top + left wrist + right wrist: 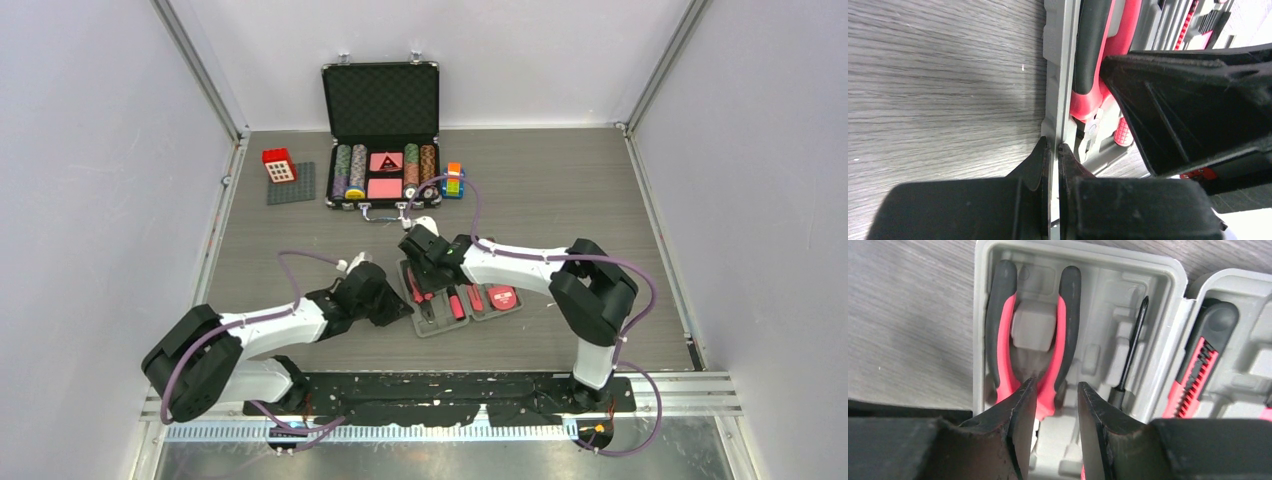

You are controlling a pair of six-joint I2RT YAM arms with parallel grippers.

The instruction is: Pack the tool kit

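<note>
Left jaws pinching case rim point(1060, 75), pliers point(1087, 97) beside

No legible text, number or brand name appears in any view. One sign is visible: a dark triangular emblem on the pink pack point(386, 161) inside the black chip case point(381, 100), too small to read in detail. The grey tool kit point(1078, 252) mouldings, the pliers point(1004, 347) and the knife point(1198, 365) show no readable marking.
</note>
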